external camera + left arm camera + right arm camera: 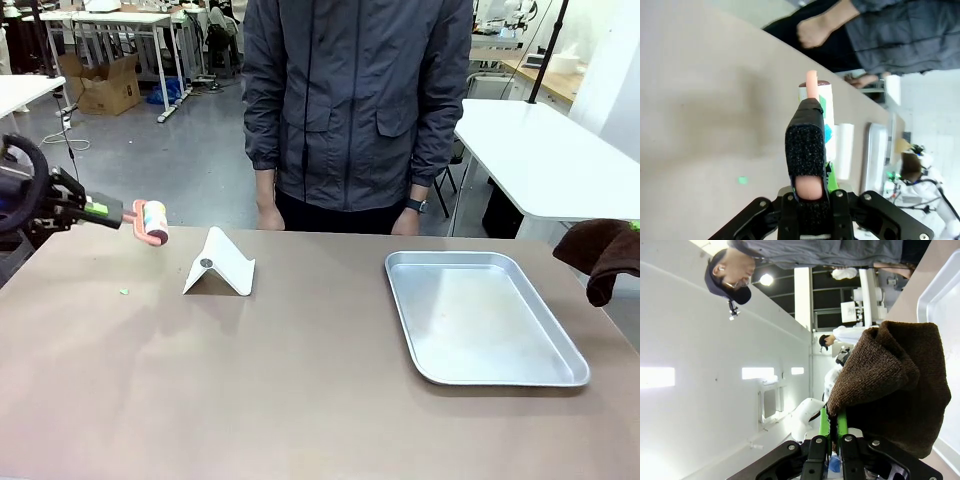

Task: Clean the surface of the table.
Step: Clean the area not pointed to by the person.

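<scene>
The tan-brown table point(300, 400) spreads across the front view. A small green speck point(124, 292) lies near its left side, also seen as a green speck point(742, 180) in the left wrist view. My left gripper point(105, 212) hovers over the table's far-left corner. It is shut on the pink handle of a lint roller point(152, 222), whose multicoloured roll point(822, 107) points toward the person. My right gripper point(831, 416) is shut on a dark brown cloth point(890, 385), which hangs past the table's right edge as a brown cloth point(603, 255).
A white folded stand point(220, 266) sits left of centre. A silver tray point(485, 318) lies on the right half. A person in a grey jacket point(355, 100) stands at the far edge, hands down. A white table point(545, 150) is behind right.
</scene>
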`<state>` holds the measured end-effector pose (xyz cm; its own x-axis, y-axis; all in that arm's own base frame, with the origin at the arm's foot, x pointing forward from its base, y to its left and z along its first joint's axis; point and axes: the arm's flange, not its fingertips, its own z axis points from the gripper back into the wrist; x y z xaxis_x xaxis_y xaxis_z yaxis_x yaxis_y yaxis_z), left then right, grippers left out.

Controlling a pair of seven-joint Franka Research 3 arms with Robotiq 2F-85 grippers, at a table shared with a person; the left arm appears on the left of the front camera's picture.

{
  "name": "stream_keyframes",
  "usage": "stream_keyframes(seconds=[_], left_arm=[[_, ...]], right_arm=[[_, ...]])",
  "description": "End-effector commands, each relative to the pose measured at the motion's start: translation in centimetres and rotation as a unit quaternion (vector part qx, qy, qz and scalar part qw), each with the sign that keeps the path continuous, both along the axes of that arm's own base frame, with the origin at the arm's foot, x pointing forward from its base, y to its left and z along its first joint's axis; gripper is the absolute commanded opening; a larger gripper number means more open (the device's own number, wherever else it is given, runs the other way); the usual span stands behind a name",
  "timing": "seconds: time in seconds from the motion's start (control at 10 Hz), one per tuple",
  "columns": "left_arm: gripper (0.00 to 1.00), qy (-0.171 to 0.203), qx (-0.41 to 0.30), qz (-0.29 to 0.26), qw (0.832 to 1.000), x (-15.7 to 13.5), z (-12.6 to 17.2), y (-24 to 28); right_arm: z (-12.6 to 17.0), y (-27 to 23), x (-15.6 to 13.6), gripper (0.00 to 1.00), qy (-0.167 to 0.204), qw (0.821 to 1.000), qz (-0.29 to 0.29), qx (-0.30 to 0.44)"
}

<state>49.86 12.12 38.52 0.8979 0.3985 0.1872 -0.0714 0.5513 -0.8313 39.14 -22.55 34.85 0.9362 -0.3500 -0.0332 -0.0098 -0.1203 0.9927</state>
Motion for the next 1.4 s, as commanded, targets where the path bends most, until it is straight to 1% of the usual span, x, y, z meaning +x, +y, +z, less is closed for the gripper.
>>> stream_keyframes(seconds=[0.0, 0.2, 0.3, 0.4, 0.5, 0.7, 0.8, 1.1, 1.2, 1.3], left_arm=[[0.19, -0.041, -0.038, -0.038, 0.998, -4.1, 1.8, 1.3], [0.19, -0.074, -0.059, -0.063, 0.993, -8.7, 3.2, 2.6], [0.19, -0.072, -0.075, -0.093, 0.990, -11.0, 3.1, 3.4], [0.19, -0.084, -0.081, -0.101, 0.988, -13.3, 2.2, 4.8], [0.19, -0.086, -0.094, -0.107, 0.986, -15.1, 1.2, 6.2], [0.19, -0.077, -0.124, -0.143, 0.979, -18.5, -0.4, 8.8], [0.19, -0.078, -0.133, -0.143, 0.978, -19.8, -1.3, 10.3], [0.19, -0.080, -0.162, -0.107, 0.978, -21.2, -3.2, 14.0], [0.19, -0.078, -0.173, -0.108, 0.976, -21.6, -3.8, 14.9], [0.19, -0.085, -0.186, -0.081, 0.976, -21.7, -4.2, 15.5]], right_arm=[[0.7, -0.1, 0.1, 0.06, 0.004, 1.000, 0.003, 0.009], [0.7, -0.1, 0.1, 0.06, 0.004, 1.000, 0.003, 0.009], [0.7, -0.1, 0.1, 0.06, 0.004, 1.000, 0.003, 0.009], [0.7, -0.1, 0.1, 0.06, 0.004, 1.000, 0.003, 0.009], [0.7, -0.1, 0.1, 0.06, 0.004, 1.000, 0.003, 0.009], [0.7, -0.1, 0.1, 0.06, 0.004, 1.000, 0.003, 0.009], [0.7, -0.1, 0.1, 0.06, 0.004, 1.000, 0.003, 0.009], [0.7, -0.1, 0.1, 0.06, 0.004, 1.000, 0.003, 0.009], [0.7, -0.1, 0.1, 0.06, 0.004, 1.000, 0.003, 0.009], [0.7, -0.1, 0.1, 0.06, 0.004, 1.000, 0.003, 0.009]])
